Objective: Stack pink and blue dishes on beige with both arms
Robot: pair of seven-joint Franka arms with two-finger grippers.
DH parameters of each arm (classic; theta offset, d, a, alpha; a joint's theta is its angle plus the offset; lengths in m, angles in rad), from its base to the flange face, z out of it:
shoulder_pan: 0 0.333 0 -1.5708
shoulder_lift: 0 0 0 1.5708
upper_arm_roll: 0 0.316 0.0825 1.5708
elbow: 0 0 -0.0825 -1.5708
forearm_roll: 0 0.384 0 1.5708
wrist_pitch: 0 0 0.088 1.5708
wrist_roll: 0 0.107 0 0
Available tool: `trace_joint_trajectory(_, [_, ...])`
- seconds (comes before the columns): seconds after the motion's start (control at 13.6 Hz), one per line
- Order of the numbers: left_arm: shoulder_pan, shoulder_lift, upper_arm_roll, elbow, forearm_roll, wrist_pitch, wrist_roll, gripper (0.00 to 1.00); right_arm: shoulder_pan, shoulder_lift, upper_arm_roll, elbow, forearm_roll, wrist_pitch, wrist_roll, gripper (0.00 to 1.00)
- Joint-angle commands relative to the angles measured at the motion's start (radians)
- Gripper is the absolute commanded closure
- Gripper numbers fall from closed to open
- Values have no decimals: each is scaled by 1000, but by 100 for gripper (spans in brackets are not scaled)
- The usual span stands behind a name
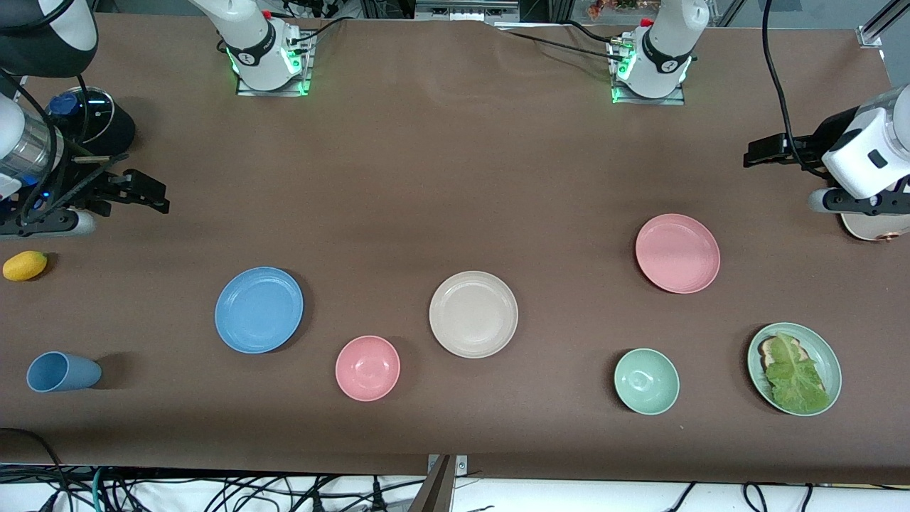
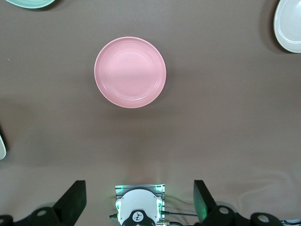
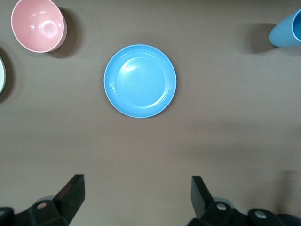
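The pink plate (image 1: 677, 253) (image 2: 130, 72) lies flat toward the left arm's end of the table. Toward the right arm's end lies the light blue plate (image 1: 259, 310) (image 3: 140, 80). Between them sits the beige plate (image 1: 473, 313) (image 2: 289, 28), with nothing on it. My left gripper (image 1: 757, 154) (image 2: 139, 200) hangs open and empty over bare table, apart from the pink plate. Over bare table at the other end, my right gripper (image 1: 153, 195) (image 3: 136, 193) is also open and empty, clear of the blue plate.
A pink bowl (image 1: 367, 368) (image 3: 37, 24) sits between the blue and beige plates, nearer the front camera. Also near the front edge are a green bowl (image 1: 646, 380), a green plate with bread and lettuce (image 1: 825, 355), and a blue cup (image 1: 62, 372) standing upright. A lemon (image 1: 25, 265) lies under the right arm.
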Motion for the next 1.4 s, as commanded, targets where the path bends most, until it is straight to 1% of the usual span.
trace_joint_trajectory(0.0, [2,8,1,18,18,-9,25,0,-4,1,0,14,16,-15,-7,0])
trace_joint_trajectory(1.03, [-1,43,-1,21,17,-8,26,0,-7,3,0,14,21,-15,-6,0])
trace_joint_trajectory(1.18, [1,81,1,21,14,-6,26,0,-7,3,0,14,21,-16,-1,0])
trace_joint_trajectory(1.33, [2,97,-1,22,8,0,28,0,-7,3,0,14,21,-16,-1,0])
